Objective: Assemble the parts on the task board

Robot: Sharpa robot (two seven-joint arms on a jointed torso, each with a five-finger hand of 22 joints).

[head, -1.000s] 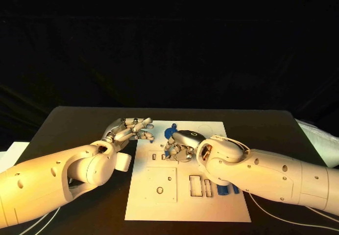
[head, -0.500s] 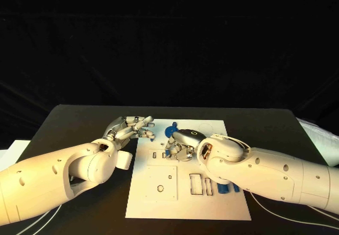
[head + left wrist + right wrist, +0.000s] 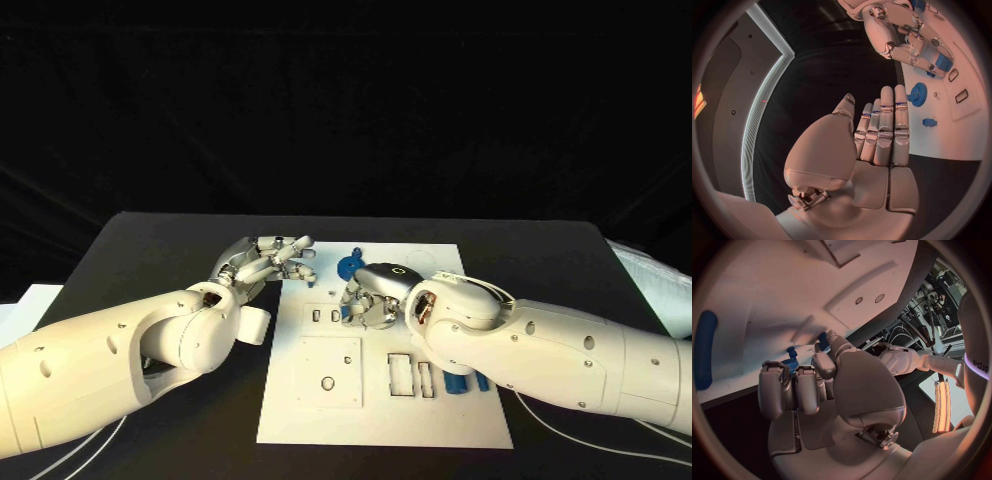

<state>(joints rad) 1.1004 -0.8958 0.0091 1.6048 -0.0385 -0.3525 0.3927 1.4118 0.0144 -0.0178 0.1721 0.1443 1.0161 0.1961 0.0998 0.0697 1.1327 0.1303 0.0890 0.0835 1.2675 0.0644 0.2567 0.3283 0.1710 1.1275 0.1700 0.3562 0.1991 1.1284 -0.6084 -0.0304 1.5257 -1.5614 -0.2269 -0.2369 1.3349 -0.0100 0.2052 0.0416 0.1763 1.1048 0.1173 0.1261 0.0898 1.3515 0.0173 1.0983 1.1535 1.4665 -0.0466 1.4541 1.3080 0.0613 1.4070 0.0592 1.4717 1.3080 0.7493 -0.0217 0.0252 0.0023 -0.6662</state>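
Observation:
The white task board [image 3: 378, 425] lies in the middle of the table, with slots and holes in it. My right hand [image 3: 372, 290] hovers over its far half, fingers curled, pinching a small blue part [image 3: 944, 62] above the board by two slots. A blue gear [image 3: 351, 268] stands just beyond that hand. My left hand [image 3: 270, 262] is at the board's far left edge, fingers straight and holding nothing. A small blue piece [image 3: 929, 121] lies on the board near its fingertips. In the right wrist view the held part [image 3: 823, 336] shows at the fingertips of my right hand [image 3: 817, 385].
Long blue parts [image 3: 462, 386] lie on the board's right side, partly under my right forearm. A raised square plate [image 3: 329, 372] and two narrow slots [image 3: 408, 380] take up the board's near half. Black table surrounds the board.

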